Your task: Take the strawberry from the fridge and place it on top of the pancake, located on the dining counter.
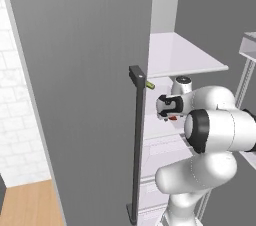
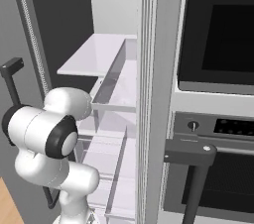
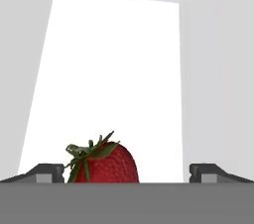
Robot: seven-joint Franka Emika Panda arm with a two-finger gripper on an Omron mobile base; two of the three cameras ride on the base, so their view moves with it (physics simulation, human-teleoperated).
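Observation:
The fridge (image 1: 80,70) stands with both grey doors swung wide, its white shelves (image 1: 180,55) showing. My arm reaches in at a middle shelf. In the left base view my gripper (image 1: 167,109) sits low over that shelf, with a red speck of the strawberry (image 1: 173,118) just beneath it. In the hand view the strawberry (image 3: 103,163), red with a green leafy cap, lies on the white shelf between my fingertips (image 3: 43,172), left of centre. My gripper (image 3: 127,174) is open and not touching the berry. The pancake and the dining counter are out of view.
A small green vegetable piece (image 1: 150,85) lies at the shelf edge beside the door's dark bar handle (image 1: 136,140). The black built-in oven (image 2: 218,34) stands right of the fridge. The right door's clear bins (image 2: 111,94) jut beside my arm.

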